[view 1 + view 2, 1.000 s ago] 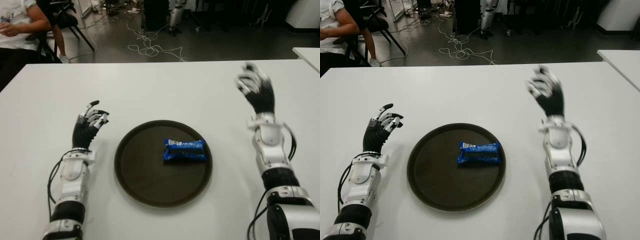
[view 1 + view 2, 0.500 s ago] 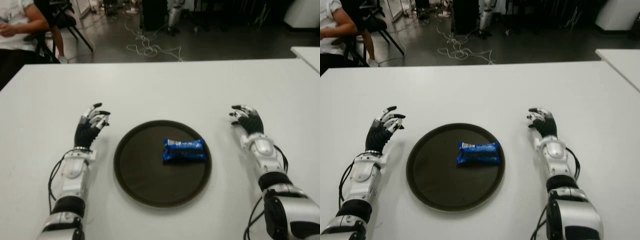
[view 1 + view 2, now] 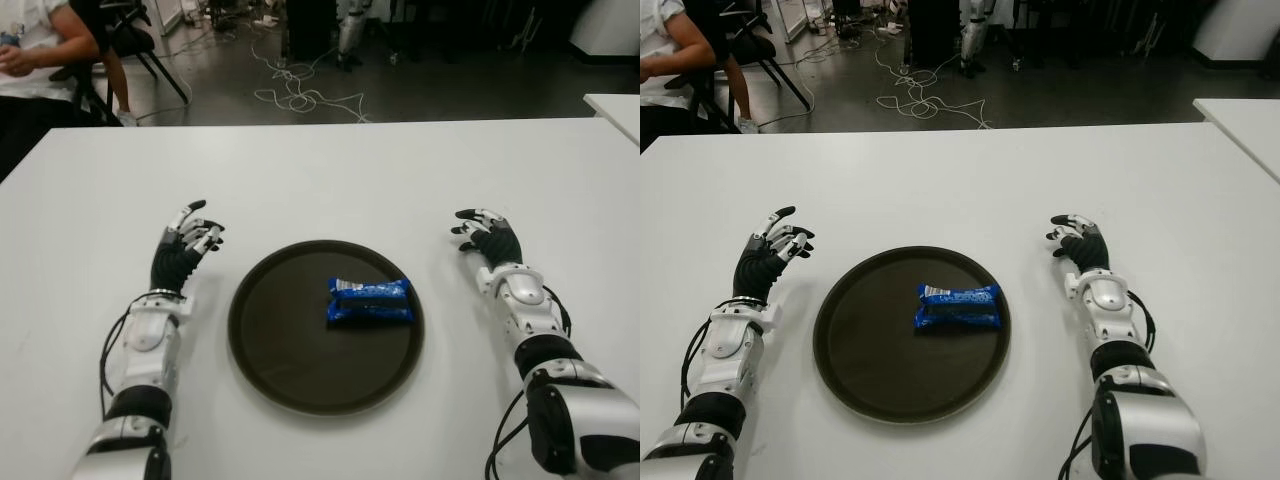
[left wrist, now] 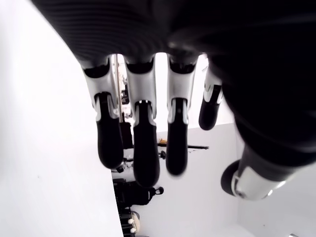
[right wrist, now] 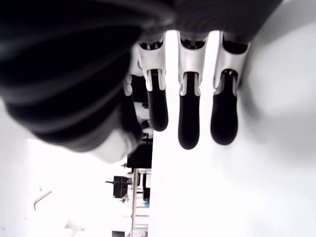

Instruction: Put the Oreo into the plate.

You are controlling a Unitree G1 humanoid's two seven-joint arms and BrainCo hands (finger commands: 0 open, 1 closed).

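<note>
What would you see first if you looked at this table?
The bright blue Oreo pack catches the eye first, lying inside the round dark plate in the middle of the white table. The robot's left hand shows to the plate's left and its right hand to its right, both open and holding nothing.

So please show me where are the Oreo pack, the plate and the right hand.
Oreo pack [image 3: 370, 301], left eye view, middle of blue wrapper.
plate [image 3: 280, 345], left eye view, bare dark inside.
right hand [image 3: 1080, 245], right eye view, back of hand.

Glossy Oreo wrapper [image 3: 370, 300]; matt plate [image 3: 280, 350]
</note>
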